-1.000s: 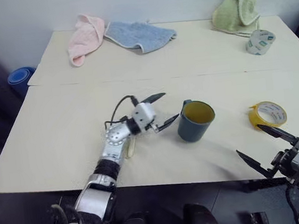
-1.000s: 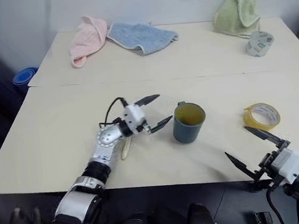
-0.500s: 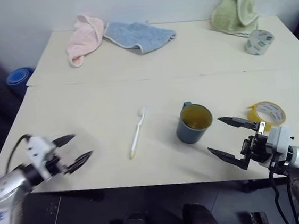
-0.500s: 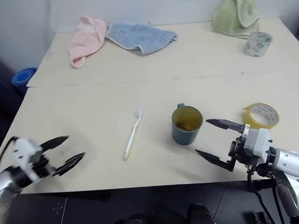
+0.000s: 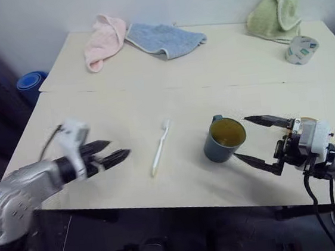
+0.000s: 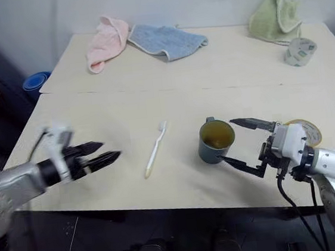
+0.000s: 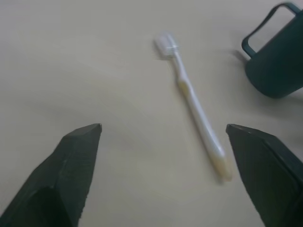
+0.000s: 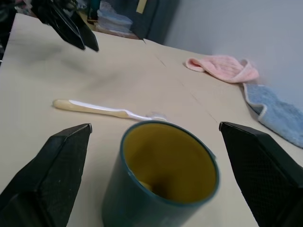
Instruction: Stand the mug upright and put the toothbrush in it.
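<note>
The mug (image 5: 223, 139) stands upright on the table (image 5: 153, 103); both grippers are spread apart and empty. The left gripper (image 5: 112, 155) should grasp the toothbrush (image 5: 159, 146) mid-handle while the right gripper (image 5: 259, 142) steadies the mug.

The mug (image 5: 224, 140) looks smooth, faintly glossy; the toothbrush (image 5: 160, 146) is slick plastic – the table (image 5: 168, 71) matt, while the three towels (image 5: 166, 38) are nubby terry cloth.

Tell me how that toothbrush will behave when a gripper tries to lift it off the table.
The toothbrush lies flat on the table, slim and low, so it will probably be hard to get fingers under and may skid. It looks like stiff, light plastic, unlikely to droop once pinched. Its rounded handle could let it roll or twist slightly in a narrow grip.
</note>
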Robot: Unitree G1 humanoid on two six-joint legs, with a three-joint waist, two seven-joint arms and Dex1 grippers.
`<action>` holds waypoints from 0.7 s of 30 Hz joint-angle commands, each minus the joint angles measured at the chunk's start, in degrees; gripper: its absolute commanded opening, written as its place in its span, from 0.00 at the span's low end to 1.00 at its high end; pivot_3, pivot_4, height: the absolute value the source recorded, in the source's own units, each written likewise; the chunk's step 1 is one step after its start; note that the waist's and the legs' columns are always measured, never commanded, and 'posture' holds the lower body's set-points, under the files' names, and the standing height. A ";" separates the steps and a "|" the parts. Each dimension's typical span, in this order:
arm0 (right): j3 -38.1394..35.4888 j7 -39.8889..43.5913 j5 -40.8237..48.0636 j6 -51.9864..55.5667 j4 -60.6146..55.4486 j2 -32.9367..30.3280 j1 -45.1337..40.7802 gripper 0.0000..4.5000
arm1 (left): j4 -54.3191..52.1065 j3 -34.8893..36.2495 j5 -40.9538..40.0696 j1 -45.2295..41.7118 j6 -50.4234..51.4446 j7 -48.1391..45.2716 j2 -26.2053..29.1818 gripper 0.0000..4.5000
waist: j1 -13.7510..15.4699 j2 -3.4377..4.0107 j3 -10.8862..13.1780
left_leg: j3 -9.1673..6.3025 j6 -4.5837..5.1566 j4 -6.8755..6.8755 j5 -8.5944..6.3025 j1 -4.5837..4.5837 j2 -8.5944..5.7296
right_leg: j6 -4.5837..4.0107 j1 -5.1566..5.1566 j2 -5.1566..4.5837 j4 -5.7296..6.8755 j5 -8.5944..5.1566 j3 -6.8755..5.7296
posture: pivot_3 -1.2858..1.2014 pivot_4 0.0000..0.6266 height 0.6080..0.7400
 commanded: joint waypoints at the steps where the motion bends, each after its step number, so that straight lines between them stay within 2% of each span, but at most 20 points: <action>1: -6.59 2.32 0.18 -1.73 0.99 -1.10 5.82 1.00 | 5.36 -7.85 3.72 -6.51 6.07 4.68 -5.57 0.99 | -0.32 -0.10 -0.01 | 0.16 0.00 -0.02 0.00 -0.01 0.00 | 0.00 0.00 0.01 0.00 0.00 -0.04 | 0.52 0.24 1.00; 4: -10.37 2.51 -0.14 -3.20 0.64 0.30 11.96 1.00 | 10.40 -14.64 8.99 -10.64 5.43 6.69 -9.73 0.99 | -0.31 -0.12 0.00 | 0.40 0.00 -0.06 0.00 -0.01 0.06 | 0.00 -0.02 0.06 -0.12 0.00 -0.03 | 0.52 0.24 1.00; 9: -15.02 3.26 0.30 -6.52 0.31 3.82 21.21 1.00 | 14.65 -22.92 15.69 -11.99 0.79 4.82 -10.77 0.99 | 0.01 -0.01 -0.13 | 0.70 -0.04 -0.01 0.10 0.20 0.08 | 0.01 0.16 0.06 -0.25 0.00 0.19 | 0.52 0.24 1.00; 13: -17.23 4.27 0.68 -9.76 3.24 6.63 25.60 1.00 | 16.50 -27.21 18.93 -12.60 -2.44 1.54 -10.35 0.79 | 0.31 0.17 -0.23 | 0.68 -0.03 -0.11 0.10 0.84 0.05 | 0.01 0.95 0.08 -0.67 -0.01 0.32 | 0.52 0.24 1.00; 14: -17.49 4.61 0.56 -10.63 4.22 7.25 26.32 1.00 | 16.83 -28.08 20.08 -12.77 -3.53 0.82 -10.11 0.72 | 0.29 0.19 -0.25 | 0.69 -0.03 -0.25 0.09 1.07 0.05 | 0.00 1.25 0.11 -1.02 -0.02 0.31 | 0.52 0.24 1.00; 21: -17.47 5.80 0.64 -15.36 8.39 9.70 27.60 1.00 | 18.19 -31.86 26.07 -13.63 -8.24 -4.33 -8.76 0.21 | 0.28 0.42 -0.39 | 0.59 -0.02 -0.28 0.09 1.08 0.03 | 0.00 1.30 0.13 -1.05 -0.02 0.51 | 0.52 0.24 1.00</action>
